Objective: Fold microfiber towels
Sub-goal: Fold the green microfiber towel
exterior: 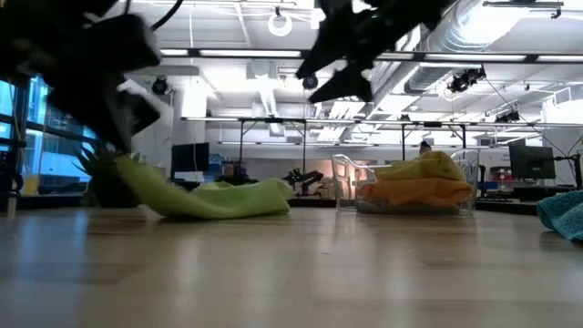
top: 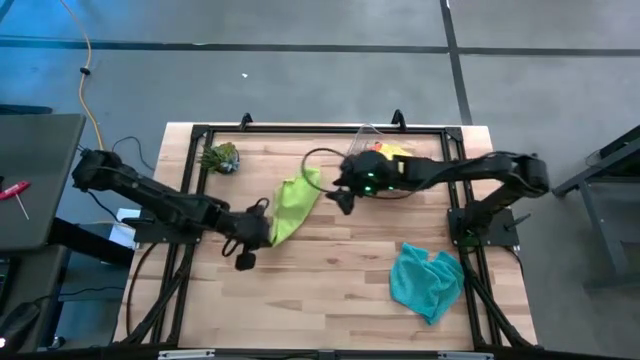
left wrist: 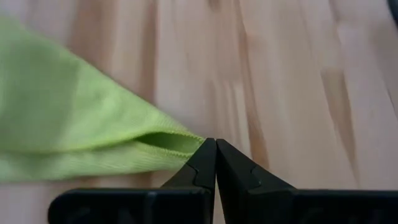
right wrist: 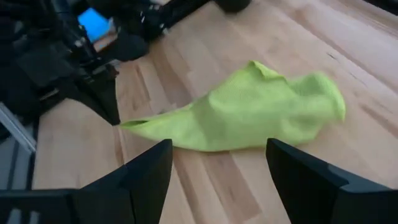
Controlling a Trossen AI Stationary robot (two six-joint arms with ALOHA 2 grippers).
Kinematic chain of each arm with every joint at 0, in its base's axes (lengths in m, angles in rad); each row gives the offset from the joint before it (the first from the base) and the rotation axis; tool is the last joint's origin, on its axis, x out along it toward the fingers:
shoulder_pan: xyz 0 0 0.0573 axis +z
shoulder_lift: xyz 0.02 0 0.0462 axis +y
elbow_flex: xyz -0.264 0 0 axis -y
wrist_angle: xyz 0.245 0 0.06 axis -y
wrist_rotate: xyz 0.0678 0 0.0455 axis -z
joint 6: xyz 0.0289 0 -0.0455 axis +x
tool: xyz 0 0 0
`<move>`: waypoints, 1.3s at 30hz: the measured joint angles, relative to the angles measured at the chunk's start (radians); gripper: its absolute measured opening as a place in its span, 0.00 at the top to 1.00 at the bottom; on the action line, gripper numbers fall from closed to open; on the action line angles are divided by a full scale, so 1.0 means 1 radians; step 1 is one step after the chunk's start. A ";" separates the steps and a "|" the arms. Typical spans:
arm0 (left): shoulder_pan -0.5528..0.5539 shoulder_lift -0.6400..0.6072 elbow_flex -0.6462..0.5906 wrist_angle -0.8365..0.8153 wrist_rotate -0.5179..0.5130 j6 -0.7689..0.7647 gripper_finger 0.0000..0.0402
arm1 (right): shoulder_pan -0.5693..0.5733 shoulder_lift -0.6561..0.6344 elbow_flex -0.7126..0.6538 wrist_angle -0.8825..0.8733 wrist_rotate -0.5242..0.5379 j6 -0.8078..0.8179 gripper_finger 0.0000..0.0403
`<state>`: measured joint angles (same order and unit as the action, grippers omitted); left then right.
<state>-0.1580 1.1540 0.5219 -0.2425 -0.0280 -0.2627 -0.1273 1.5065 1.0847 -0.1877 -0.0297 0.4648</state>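
Left jaws pinching lime green towel (left wrist: 74, 134) corner, right jaws spread above it

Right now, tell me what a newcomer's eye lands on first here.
The lime green towel at the table's middle, one corner pinched in the shut left gripper. The open right gripper hovers above its other end. A crumpled teal towel lies near the front right, and yellow and orange towels sit in a clear bin at the back.
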 joint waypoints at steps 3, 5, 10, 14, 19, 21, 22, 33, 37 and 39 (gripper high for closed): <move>-0.045 0.000 -0.058 0.029 -0.002 -0.071 1.00 | -0.003 0.110 0.115 -0.063 -0.046 -0.136 0.37; -0.069 0.000 -0.084 0.043 -0.019 -0.125 1.00 | -0.007 0.188 0.199 -0.130 -0.049 -0.239 0.37; -0.094 0.000 -0.115 0.096 -0.070 -0.263 1.00 | -0.030 0.370 0.372 -0.216 0.034 -0.437 0.37; -0.094 0.000 -0.115 0.133 -0.087 -0.312 1.00 | -0.053 0.498 0.469 -0.208 0.125 -0.531 0.37; -0.094 0.000 -0.115 0.143 -0.128 -0.364 1.00 | -0.071 0.650 0.597 -0.208 0.131 -0.571 0.37; -0.094 0.000 -0.115 0.143 -0.132 -0.370 1.00 | -0.072 0.702 0.652 -0.211 0.116 -0.576 0.37; -0.094 0.000 -0.115 0.143 -0.135 -0.378 1.00 | -0.072 0.726 0.681 -0.220 0.108 -0.581 0.37; -0.094 0.000 -0.115 0.137 -0.161 -0.421 1.00 | -0.076 0.830 0.797 -0.299 0.091 -0.656 0.41; -0.093 0.000 -0.115 0.135 -0.166 -0.425 1.00 | -0.078 0.830 0.787 -0.280 0.117 -0.649 0.53; -0.093 0.000 -0.115 0.136 -0.166 -0.425 1.00 | -0.079 0.832 0.787 -0.280 0.131 -0.649 0.62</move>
<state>-0.2512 1.1538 0.4068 -0.1070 -0.1940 -0.6879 -0.2058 2.3381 1.8717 -0.4679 0.1017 -0.1844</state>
